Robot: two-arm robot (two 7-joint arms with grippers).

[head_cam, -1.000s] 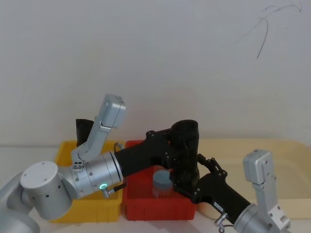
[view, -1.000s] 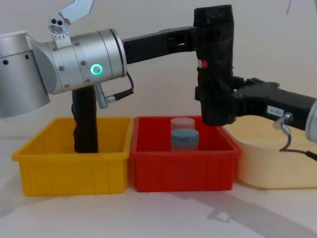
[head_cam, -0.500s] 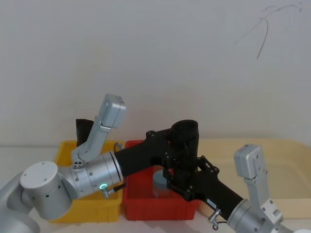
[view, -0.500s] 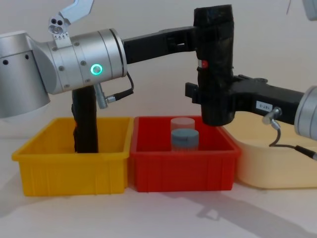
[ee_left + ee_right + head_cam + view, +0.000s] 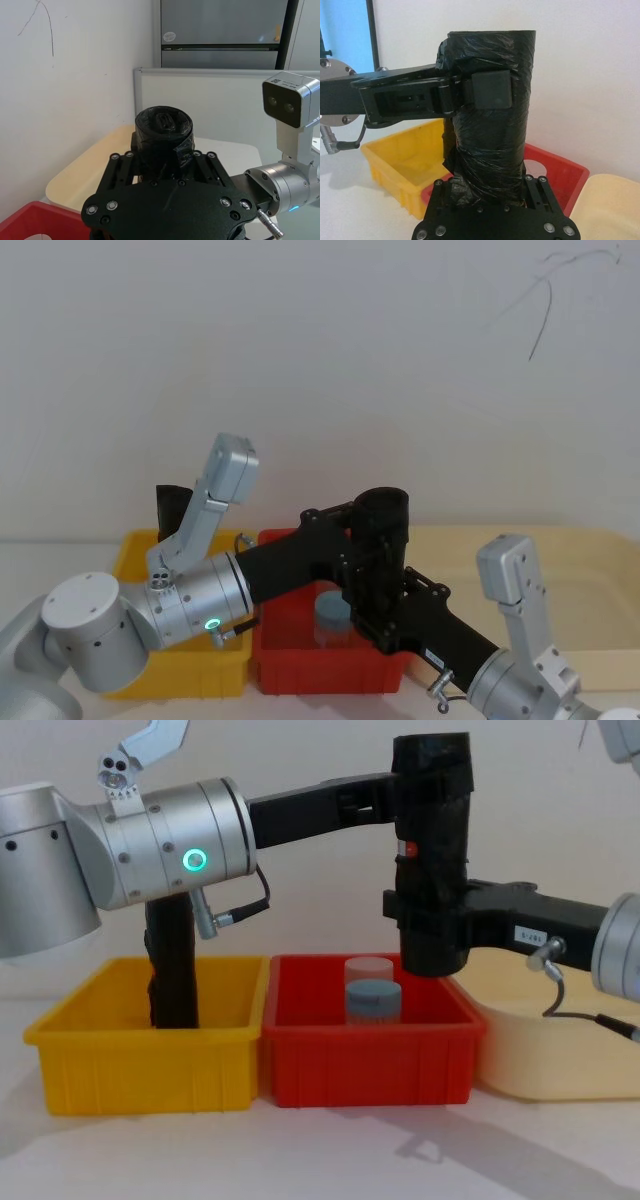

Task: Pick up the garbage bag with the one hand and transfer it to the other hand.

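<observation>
The garbage bag (image 5: 432, 820), a thick glossy black roll with a small red mark, hangs upright above the red bin (image 5: 370, 1065). My left gripper (image 5: 418, 798), on the silver wrist with the green ring, is shut on its upper part; one pad (image 5: 492, 90) presses the wrap. My right gripper (image 5: 425, 915), with the white label, reaches in from the right and its fingers clasp the roll's lower part. In the head view the bag (image 5: 385, 525) stands between the left gripper (image 5: 365, 540) and the right gripper (image 5: 385, 605). The left wrist view looks down on the roll's top (image 5: 162, 125).
A blue-lidded clear jar (image 5: 372, 992) stands in the red bin, under the bag. The yellow bin (image 5: 150, 1065) to the left holds a thin black upright piece (image 5: 172, 970). A cream tray (image 5: 560, 1065) sits to the right. A white wall is close behind.
My right gripper moved a little further in at the roll's lower part, at about the same height. The left gripper and the bag stayed still.
</observation>
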